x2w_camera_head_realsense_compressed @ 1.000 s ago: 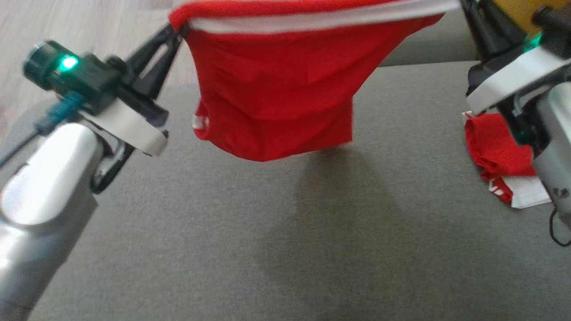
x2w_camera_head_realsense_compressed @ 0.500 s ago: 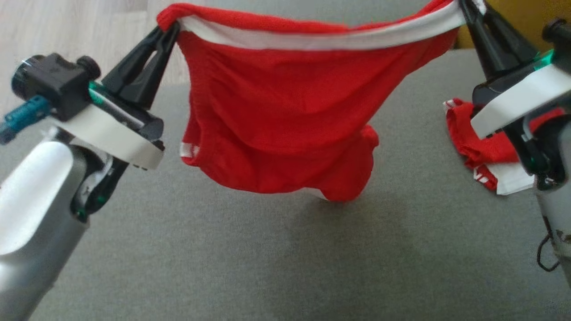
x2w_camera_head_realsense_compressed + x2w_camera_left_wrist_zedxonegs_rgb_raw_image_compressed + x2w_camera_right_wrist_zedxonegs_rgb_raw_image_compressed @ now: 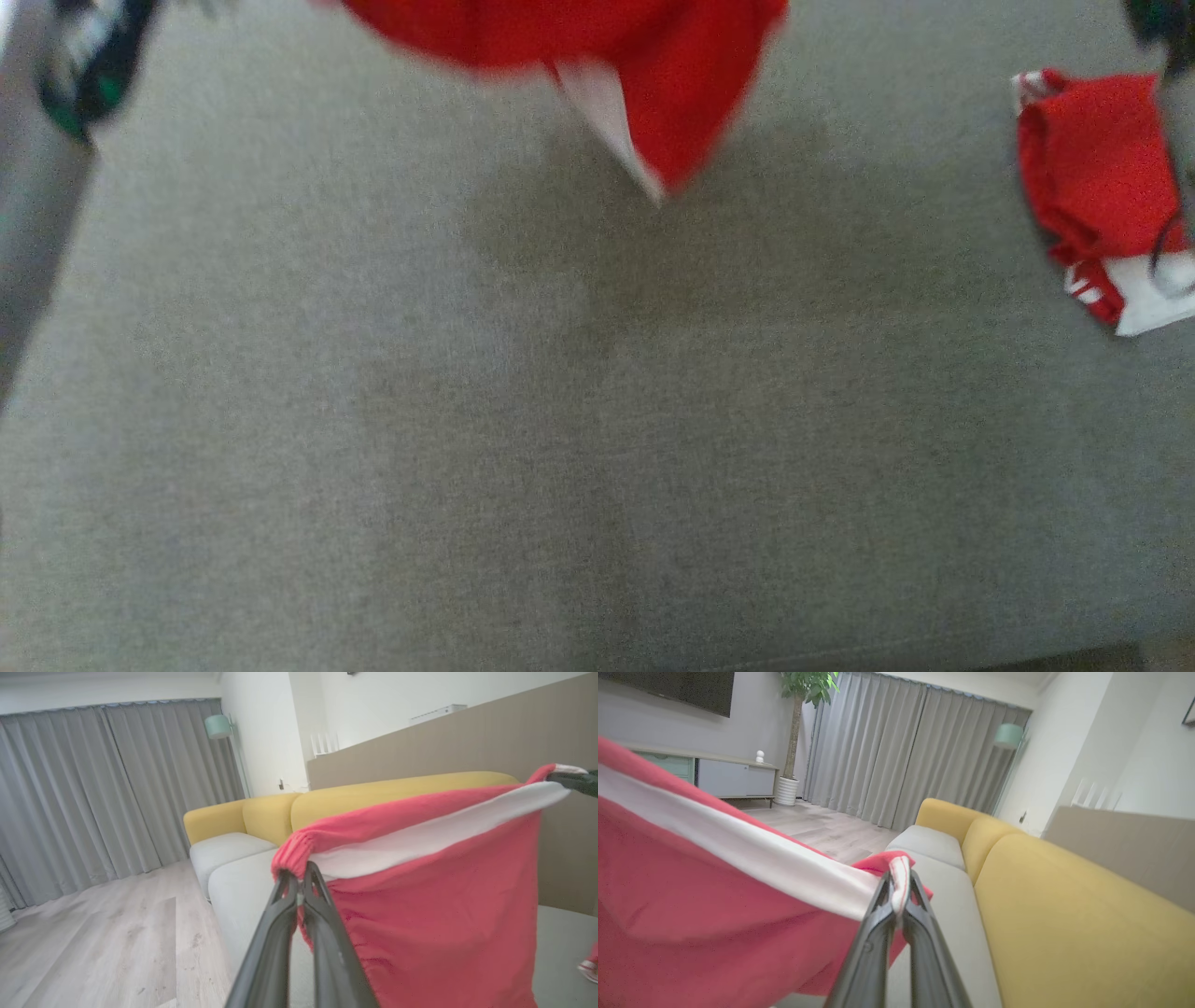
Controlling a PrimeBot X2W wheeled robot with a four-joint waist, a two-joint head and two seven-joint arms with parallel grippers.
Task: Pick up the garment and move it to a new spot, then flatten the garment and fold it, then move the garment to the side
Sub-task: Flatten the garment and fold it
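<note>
Left end effector [image 3: 300, 877]: fingers shut tight on one gathered corner of the red garment [image 3: 444, 914], at its white band. Right end effector [image 3: 899, 882]: likewise clamped on the opposite corner. The garment hangs stretched between the two over the grey upholstered surface [image 3: 560, 420], its lower edge blurred in the head view. A second red-and-white garment [image 3: 1092, 177] lies crumpled on that surface at the right, well apart.

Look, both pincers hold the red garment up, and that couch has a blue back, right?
No, the couch back is yellow, not blue; the right wrist view shows it. The left pincer and right pincer do hold the red garment up.
</note>
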